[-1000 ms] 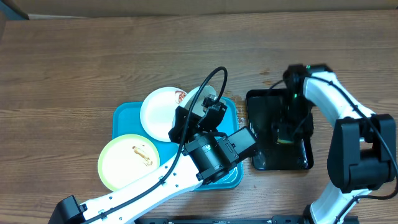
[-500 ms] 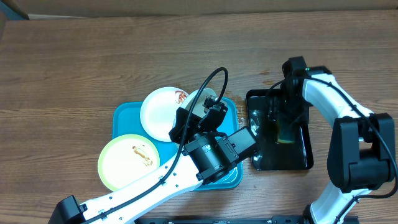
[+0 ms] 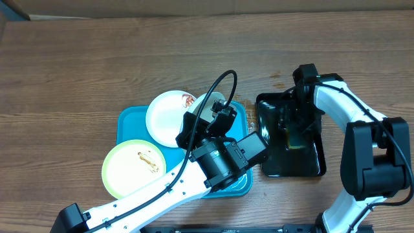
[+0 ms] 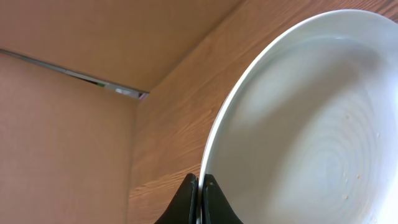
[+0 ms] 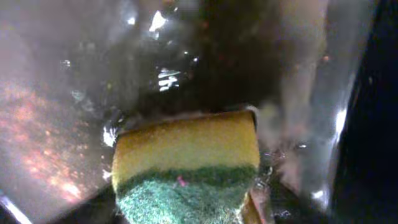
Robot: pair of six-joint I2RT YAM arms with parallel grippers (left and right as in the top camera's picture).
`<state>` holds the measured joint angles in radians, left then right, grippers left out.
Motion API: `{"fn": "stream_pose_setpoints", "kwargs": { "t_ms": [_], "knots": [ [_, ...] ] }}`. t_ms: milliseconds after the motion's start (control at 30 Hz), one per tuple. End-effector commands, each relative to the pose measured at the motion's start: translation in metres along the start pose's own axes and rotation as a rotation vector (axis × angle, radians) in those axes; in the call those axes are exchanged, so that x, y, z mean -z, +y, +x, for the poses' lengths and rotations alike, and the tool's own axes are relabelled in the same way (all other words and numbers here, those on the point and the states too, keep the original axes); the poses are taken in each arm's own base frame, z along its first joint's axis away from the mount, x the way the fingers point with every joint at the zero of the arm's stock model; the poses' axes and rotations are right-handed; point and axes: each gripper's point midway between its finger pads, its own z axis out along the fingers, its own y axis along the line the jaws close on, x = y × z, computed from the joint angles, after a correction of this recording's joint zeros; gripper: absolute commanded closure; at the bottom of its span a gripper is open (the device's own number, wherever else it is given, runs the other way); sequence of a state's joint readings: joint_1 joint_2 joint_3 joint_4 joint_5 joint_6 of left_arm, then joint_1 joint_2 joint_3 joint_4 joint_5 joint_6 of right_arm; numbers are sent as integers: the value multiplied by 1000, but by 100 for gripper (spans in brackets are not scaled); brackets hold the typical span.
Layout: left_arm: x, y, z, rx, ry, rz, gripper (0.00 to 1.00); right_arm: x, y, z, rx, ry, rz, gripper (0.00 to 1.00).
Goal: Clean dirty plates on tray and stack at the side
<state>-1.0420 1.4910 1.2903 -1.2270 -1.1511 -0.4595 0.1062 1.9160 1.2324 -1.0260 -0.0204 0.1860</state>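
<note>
Wooden tabletop [image 3: 77,65]. Pinching rim of white plate [image 4: 298,124] with left gripper [image 4: 200,199], over blue tray [image 3: 129,120]. Left of it, second white plate [image 3: 165,116] and green plate [image 3: 132,168], both smeared. Right gripper [image 3: 294,133] low over black tray [image 3: 291,165], sponge [image 5: 186,155] directly below; cannot tell whether spread or gripping.

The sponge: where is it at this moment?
In the right wrist view the sponge lies low and centre on the black tray; overhead, that is the robot's right side, under the right gripper, beside the turquoise tray.
</note>
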Motion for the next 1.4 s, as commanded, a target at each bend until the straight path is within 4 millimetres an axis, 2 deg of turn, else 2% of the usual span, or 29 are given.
{"fn": "stream_pose_setpoints", "kwargs": {
  "t_ms": [0, 67, 100, 133, 167, 233, 333, 433, 467, 500, 533, 600, 633, 667, 700, 733, 767, 800, 833, 867, 900, 933, 967, 1033, 1067, 1100, 1133, 1233, 1367],
  "knots": [
    [5, 7, -7, 21, -21, 2, 96, 6, 4, -9, 0, -25, -6, 96],
    [5, 8, -7, 23, -20, 2, 96, 5, 4, -9, 5, -23, -6, 89],
    [5, 8, -7, 22, -20, 1, 96, 5, 4, -9, 4, -23, -7, 34],
    [5, 8, -7, 22, -20, 1, 96, 5, 4, -8, 4, -21, -10, 2],
    [5, 8, -7, 22, -20, 2, 96, 5, 4, -6, 4, -13, -11, 0],
    [5, 7, -6, 22, -19, 2, 96, 6, 3, -1, 6, 10, -5, 1],
    [5, 7, -6, 22, -18, 6, 96, 6, 0, 8, 4, 46, 4, 22],
    [5, 6, -6, 23, -16, 10, 96, 6, -1, 17, 1, 81, 7, 14],
    [5, 6, -6, 23, -15, 13, 96, 7, 0, 19, 1, 92, 1, 24],
    [5, 5, -5, 24, -14, 15, 96, 7, 0, 20, 1, 96, -1, 51],
    [5, 5, -5, 26, -12, 18, 96, 7, 0, 20, 1, 95, -1, 96],
    [5, 3, -5, 28, -8, 27, 96, 7, 1, 19, 2, 91, -2, 96],
    [5, 3, -4, 33, -7, 29, 96, 7, 1, 19, 1, 92, -1, 67],
    [5, 2, -4, 33, -5, 31, 96, 7, 0, 20, 1, 94, 0, 30],
    [5, 2, -4, 34, -6, 31, 96, 7, 0, 20, 1, 97, 0, 25],
    [5, 2, -4, 33, -5, 31, 96, 7, 0, 21, 1, 98, 1, 26],
    [5, 2, -4, 33, -6, 32, 96, 7, 0, 21, 1, 98, 1, 48],
    [5, 2, -4, 33, -5, 31, 96, 7, 0, 20, 2, 96, 1, 91],
    [5, 2, -4, 33, -5, 31, 96, 6, 0, 20, 1, 94, 0, 96],
    [5, 2, -4, 33, -6, 31, 96, 7, 1, 19, 1, 91, -1, 93],
    [5, 3, -4, 33, -7, 28, 96, 6, 1, 18, 2, 88, -2, 40],
    [5, 4, -5, 33, -9, 23, 96, 6, 1, 17, 2, 84, -3, 7],
    [5, 5, -5, 33, -13, 16, 96, 6, 1, 16, 2, 80, -4, 0],
    [5, 7, -6, 33, -18, 4, 96, 6, 2, 15, 2, 74, -6, 9],
    [5, 7, -6, 34, -18, 4, 96, 6, 2, 14, 3, 69, -7, 41],
    [5, 7, -6, 34, -18, 5, 96, 6, 2, 13, 3, 65, -8, 83],
    [5, 7, -6, 34, -17, 6, 96, 6, 2, 13, 3, 65, -8, 96],
    [5, 7, -6, 44, -16, 8, 96, 10, 4, 10, 4, 55, -13, 96],
    [5, 7, -6, 48, -16, 8, 96, 53, 7, 4, 5, 43, -15, 96]
  ]
}}
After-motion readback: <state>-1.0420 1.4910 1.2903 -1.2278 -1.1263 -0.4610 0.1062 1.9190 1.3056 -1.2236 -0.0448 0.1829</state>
